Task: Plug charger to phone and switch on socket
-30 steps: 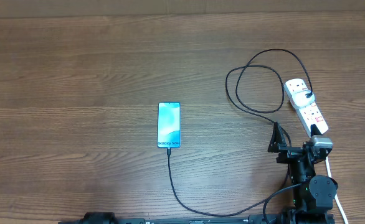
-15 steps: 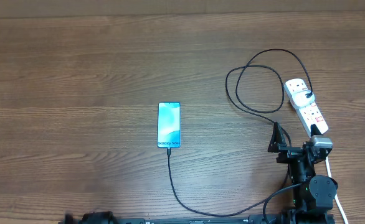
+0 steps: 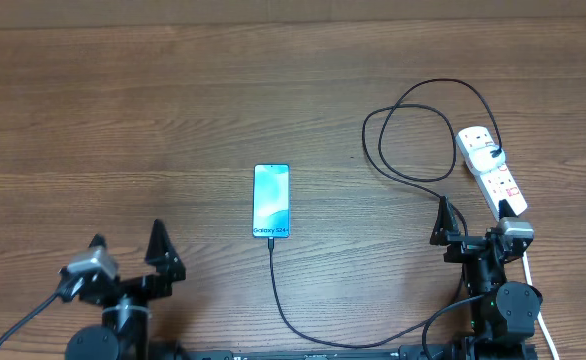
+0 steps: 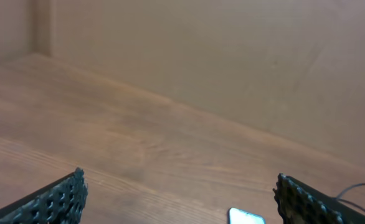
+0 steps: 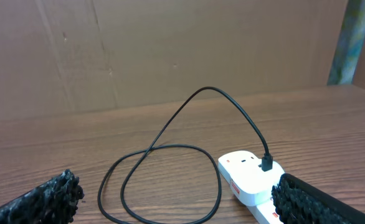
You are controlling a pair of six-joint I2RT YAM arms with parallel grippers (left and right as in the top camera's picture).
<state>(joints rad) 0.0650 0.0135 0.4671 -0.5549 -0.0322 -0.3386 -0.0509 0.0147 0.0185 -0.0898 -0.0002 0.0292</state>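
1. Phone and charger are in neither pincer: the left pincer is spread wide with nothing between its fingers, the right pincer likewise
2. Left pincer sits at the near left edge of the counter, well apart from the phone; the left wrist view catches only a bit of the phone low in frame
3. Right pincer sits near right; from overhead its right finger overlaps the near end of the socket, contact can't be told
4. Phone lies flat mid-counter, screen up and lit blue
5. Charger cable meets the phone's near edge, runs along the near counter edge, then lies in loose loops just left of the socket
6. Black plug sits in the white charger block on the socket
7. Switch position too small to read
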